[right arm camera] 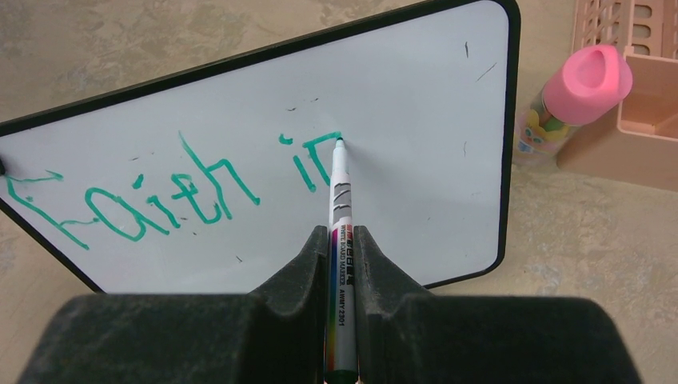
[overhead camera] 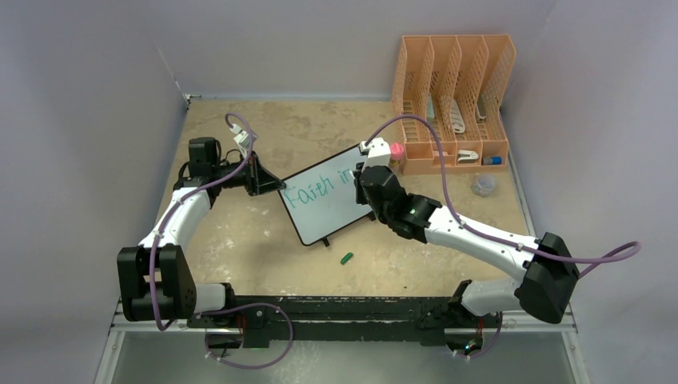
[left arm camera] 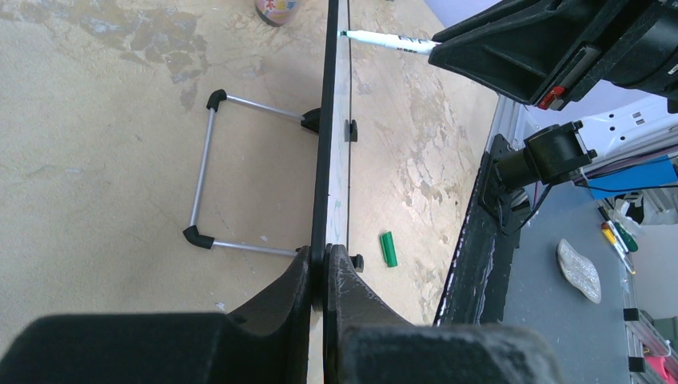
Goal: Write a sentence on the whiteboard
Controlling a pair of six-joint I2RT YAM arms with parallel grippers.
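Right gripper: nearest the lens in its wrist view, both fingers clamped on a marker. The marker's barrel runs straight out from the jaws and its green tip touches the whiteboard.

Whiteboard: mid-table, standing on its long lower edge. From overhead its long axis runs from near-left to far-right, with the written face turned towards the right arm.

Sentence: one green line along the whiteboard's long axis, reading "Faith in". The marker tip rests at the top of the last letter.

Left gripper: fingers pinched tight on the whiteboard's left edge.

Left wrist view only: the whiteboard seen edge-on as a thin black line, with a wire stand on its back side and small black feet on its front side.

Right wrist view: the lettering legible, and a pink-capped bottle just beyond the whiteboard's right edge.

Cap: green, lying on the table in front of the whiteboard.

Rack: orange mesh, four bays, behind and to the right of the whiteboard.

Table: mottled tan top. Pale lilac walls close it in behind the whiteboard and at both sides.
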